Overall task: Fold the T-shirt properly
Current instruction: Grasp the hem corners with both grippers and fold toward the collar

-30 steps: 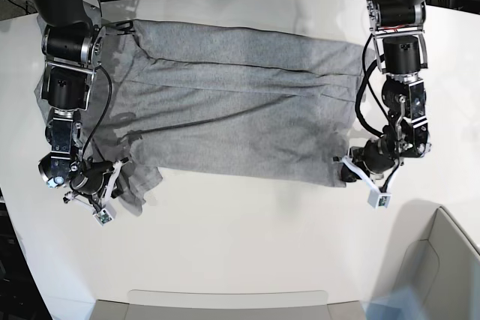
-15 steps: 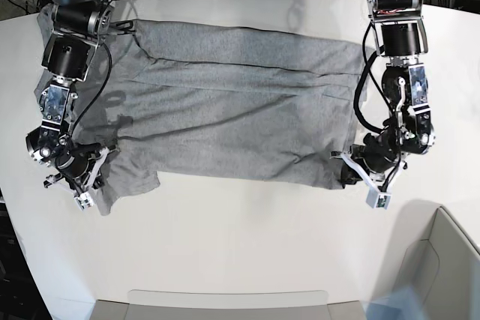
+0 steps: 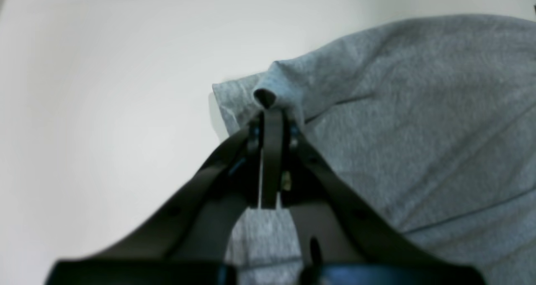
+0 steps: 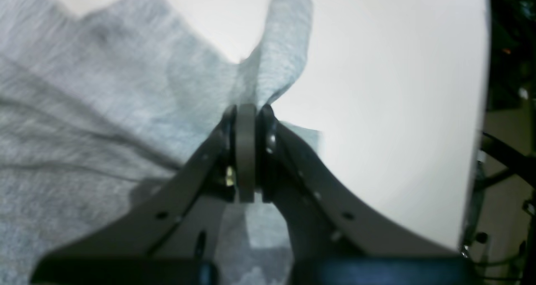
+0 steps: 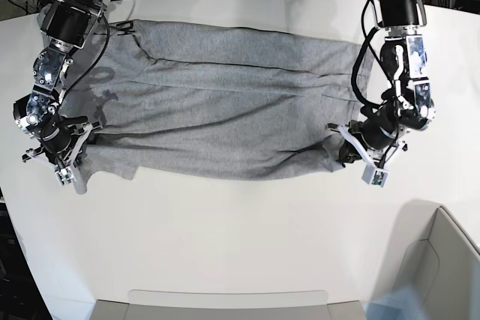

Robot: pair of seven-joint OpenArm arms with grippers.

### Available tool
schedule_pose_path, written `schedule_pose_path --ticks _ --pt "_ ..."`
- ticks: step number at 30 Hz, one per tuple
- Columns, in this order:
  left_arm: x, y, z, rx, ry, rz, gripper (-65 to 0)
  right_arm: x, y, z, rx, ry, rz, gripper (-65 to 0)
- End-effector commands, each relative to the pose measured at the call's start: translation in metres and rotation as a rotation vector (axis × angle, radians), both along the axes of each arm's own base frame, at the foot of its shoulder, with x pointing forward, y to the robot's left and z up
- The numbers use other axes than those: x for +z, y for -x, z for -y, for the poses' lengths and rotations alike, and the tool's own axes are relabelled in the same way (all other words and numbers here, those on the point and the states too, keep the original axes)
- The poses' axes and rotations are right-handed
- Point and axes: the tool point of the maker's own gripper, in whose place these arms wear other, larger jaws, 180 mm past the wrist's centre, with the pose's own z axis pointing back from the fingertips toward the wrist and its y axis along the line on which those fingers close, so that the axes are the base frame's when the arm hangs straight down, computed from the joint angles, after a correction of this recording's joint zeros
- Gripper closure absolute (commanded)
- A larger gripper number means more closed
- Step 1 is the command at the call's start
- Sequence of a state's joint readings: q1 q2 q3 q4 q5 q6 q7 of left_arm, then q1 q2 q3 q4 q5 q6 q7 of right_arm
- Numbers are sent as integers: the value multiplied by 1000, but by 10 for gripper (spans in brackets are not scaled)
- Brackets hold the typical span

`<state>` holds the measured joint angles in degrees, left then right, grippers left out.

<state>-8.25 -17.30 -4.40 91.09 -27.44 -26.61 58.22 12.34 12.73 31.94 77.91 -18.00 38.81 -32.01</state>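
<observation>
Both grippers pinch shirt (image 5: pixel 225 118) corners: left gripper (image 3: pixel 268 109) pressed together on a near corner, right gripper (image 4: pixel 247 109) likewise on the opposite one. We read this as stretching the near edge taut, already held up off the table (image 5: pixel 247 237). Next we'd likely carry that edge over evenly.

heather-grey T-shirt (image 5: pixel 225 103), white table (image 5: pixel 240 237), black pincers

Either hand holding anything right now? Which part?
Both. The left hand is shut on the near edge corner of the T-shirt; the right hand is shut on the opposite near corner, by the sleeve.
</observation>
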Motion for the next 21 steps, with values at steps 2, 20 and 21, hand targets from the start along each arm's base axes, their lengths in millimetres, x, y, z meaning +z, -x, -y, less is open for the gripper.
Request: schedule_pose_path --ticks 2,20,21 --pt "19 -3 -1 -8 -7 66 0 25 -5 10 -5 14 75 0" --pt "27 60 -21 21 -97 18 0 50 63 52 -204 73 75 0" --pt "24 63 -21 20 -98 8 0 50 66 50 -203 75 74 0"
